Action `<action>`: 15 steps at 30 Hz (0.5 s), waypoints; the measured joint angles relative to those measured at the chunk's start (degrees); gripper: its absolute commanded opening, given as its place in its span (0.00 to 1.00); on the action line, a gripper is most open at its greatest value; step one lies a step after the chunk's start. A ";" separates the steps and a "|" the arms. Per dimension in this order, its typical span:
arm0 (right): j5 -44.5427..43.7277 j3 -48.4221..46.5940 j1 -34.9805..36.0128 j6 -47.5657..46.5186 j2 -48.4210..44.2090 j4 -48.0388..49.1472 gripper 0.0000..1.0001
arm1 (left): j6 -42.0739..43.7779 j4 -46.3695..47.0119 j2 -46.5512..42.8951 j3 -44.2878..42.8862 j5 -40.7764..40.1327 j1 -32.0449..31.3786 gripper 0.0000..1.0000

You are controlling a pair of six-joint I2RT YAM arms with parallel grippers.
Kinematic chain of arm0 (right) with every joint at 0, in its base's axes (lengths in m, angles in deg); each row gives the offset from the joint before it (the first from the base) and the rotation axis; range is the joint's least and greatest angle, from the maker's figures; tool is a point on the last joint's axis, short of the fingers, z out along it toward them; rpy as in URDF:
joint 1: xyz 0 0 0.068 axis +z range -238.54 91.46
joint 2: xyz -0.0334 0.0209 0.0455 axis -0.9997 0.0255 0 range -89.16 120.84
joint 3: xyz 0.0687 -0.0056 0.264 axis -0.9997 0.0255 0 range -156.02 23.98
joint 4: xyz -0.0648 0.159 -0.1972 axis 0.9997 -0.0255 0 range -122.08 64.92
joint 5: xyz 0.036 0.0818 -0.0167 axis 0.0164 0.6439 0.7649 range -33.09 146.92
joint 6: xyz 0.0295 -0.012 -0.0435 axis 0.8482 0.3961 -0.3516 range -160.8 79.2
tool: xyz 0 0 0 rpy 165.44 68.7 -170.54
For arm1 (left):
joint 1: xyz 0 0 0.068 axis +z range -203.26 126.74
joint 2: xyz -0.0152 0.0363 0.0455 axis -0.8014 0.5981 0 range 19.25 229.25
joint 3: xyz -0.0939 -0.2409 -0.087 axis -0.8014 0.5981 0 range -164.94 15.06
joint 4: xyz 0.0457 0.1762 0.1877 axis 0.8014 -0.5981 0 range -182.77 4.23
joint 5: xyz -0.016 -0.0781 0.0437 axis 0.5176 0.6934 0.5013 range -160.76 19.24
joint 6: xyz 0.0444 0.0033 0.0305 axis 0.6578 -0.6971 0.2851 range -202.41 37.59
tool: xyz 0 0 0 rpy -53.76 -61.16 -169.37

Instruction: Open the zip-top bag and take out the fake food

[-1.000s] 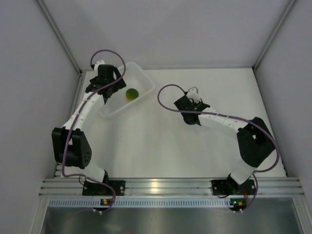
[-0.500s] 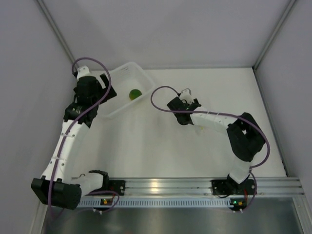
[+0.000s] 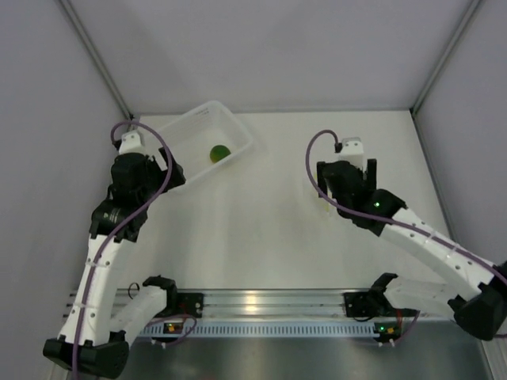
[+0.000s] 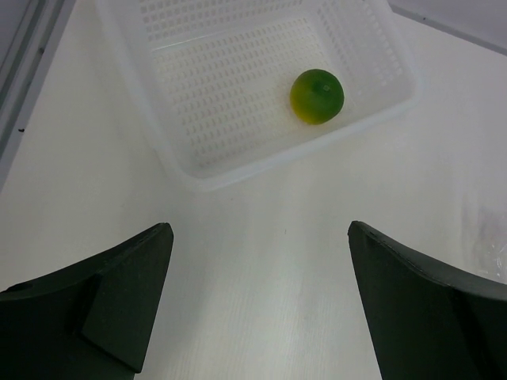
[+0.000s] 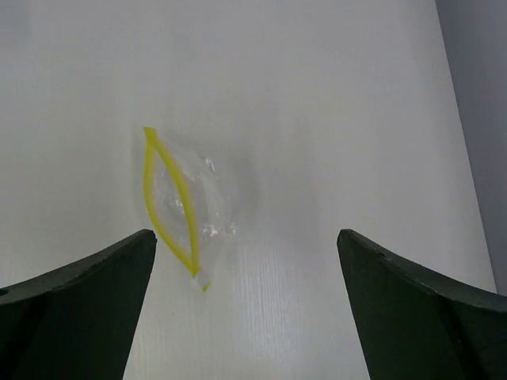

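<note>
Top external view — two arms reach out over a white table [image 3: 261, 237] from bases at its near edge. A translucent white basket [image 3: 190, 127] sits at the far left of the table, set at an angle. The fake food [image 3: 219, 152], a small green-and-yellow ball, lies inside the basket toward its right end. The left arm rises along the left side, its wrist just near of the basket. The right arm bends in from the near right, its wrist over the right half of the table, well apart from the basket.

Left wrist view — the left gripper [image 4: 259, 237] hangs above bare table with its two dark fingers spread wide and nothing between them. The perforated basket fills the far part of the picture. The ball rests on the basket floor close to the right-hand wall, green side up, with yellow showing along its left edge.

Right wrist view — the right gripper [image 5: 244, 237] also stands wide apart and holds nothing. The zip-top bag [image 5: 186, 210] lies on the table below it, nearer the left finger and touching neither finger. It is a small clear, crinkled pouch. Its yellow zip strip is parted into a narrow lens shape, so the mouth stands open.
</note>
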State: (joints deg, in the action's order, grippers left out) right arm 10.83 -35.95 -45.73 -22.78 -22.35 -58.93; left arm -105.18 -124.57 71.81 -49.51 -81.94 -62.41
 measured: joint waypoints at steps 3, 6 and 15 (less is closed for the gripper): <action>0.81 4.24 -0.39 0.00 -9.57 -0.33 0.99 | 0.90 -0.31 -4.87 2.78 0.44 0.00 0.98; 0.66 5.99 -0.61 0.02 -17.20 -0.26 0.99 | 1.86 -0.70 -9.05 5.03 0.00 0.00 0.98; -2.23 8.31 -0.61 0.15 -30.27 -3.32 0.99 | 3.28 -1.22 -19.61 12.20 -3.45 0.00 0.98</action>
State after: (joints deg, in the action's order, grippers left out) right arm 8.60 -27.64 -46.35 -22.63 -52.62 -62.25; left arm -101.90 -125.80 52.20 -37.32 -85.39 -62.41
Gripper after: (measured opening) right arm 0.993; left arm 0.982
